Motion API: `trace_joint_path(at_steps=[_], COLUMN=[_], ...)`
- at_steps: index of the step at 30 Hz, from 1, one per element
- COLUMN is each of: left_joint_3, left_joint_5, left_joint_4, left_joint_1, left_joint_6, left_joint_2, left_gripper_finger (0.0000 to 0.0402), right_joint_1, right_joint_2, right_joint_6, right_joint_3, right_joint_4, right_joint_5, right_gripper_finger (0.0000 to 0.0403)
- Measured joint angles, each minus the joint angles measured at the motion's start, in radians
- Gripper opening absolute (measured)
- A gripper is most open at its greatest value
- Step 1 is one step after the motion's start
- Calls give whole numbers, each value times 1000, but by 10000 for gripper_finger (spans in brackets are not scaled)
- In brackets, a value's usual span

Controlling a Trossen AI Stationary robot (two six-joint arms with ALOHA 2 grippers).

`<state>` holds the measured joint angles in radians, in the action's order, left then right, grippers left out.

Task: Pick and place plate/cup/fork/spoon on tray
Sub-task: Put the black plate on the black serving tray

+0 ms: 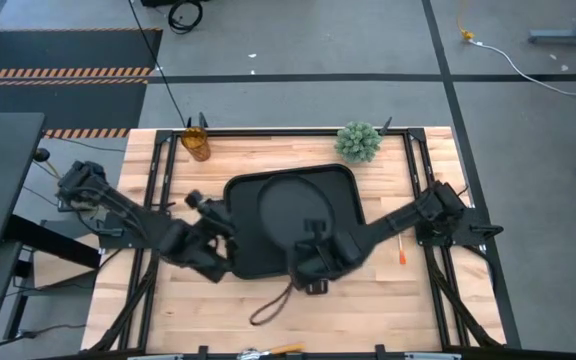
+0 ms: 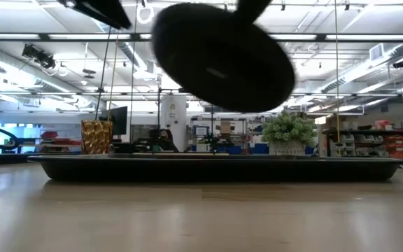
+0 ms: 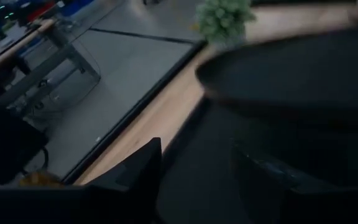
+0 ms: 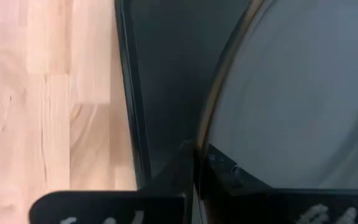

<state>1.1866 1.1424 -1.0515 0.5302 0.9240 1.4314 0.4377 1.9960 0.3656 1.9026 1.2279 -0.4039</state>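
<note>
High view: right claw (image 1: 313,243) sat at the near edge of the plate (image 1: 293,205), pinching its rim. The plate was over the tray (image 1: 243,250), roughly centred, presumably so it could go straight down inside the rim. Left claw (image 1: 211,232) was above the tray's left edge, not touching it; it was about half open. Cup (image 1: 196,143) stood at the far left corner of the desk (image 1: 388,290), plant (image 1: 358,141) at the far edge, both off the tray. An orange-handled utensil (image 1: 402,250) lay on the desk right of the tray; fork or spoon, can't tell.

Low view: plate (image 2: 222,59) was airborne and tilted, well clear of the tray (image 2: 222,170). That fits a one-sided rim grip. Not yet set down.

Left wrist view: plate (image 3: 291,74) hung above the tray floor (image 3: 197,186), gap visible.

Right wrist view: right claw fingers (image 4: 222,171) were closed on the plate's (image 4: 303,99) rim, tray edge (image 4: 132,124) beside it.
</note>
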Motion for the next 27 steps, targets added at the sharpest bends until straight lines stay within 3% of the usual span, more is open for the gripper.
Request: trace_joint_path(at_steps=[6,17,27], left_joint_3=[0,0,0], left_joint_5=[78,111,100], left_joint_4=[-209,-277,-343], left_joint_1=[138,251,351], left_joint_6=[237,213,217], left_joint_2=[-54,-53,-53], left_gripper_finger=[192,192,192], right_joint_1=[-79,-114,-113], right_joint_2=[3,153,259], right_joint_6=[-161,-202,-148], right_joint_3=[-88,-139,-137], right_joint_4=[-165,-257,-244], right_joint_5=[80,141,73], right_gripper_finger=[16,16,45])
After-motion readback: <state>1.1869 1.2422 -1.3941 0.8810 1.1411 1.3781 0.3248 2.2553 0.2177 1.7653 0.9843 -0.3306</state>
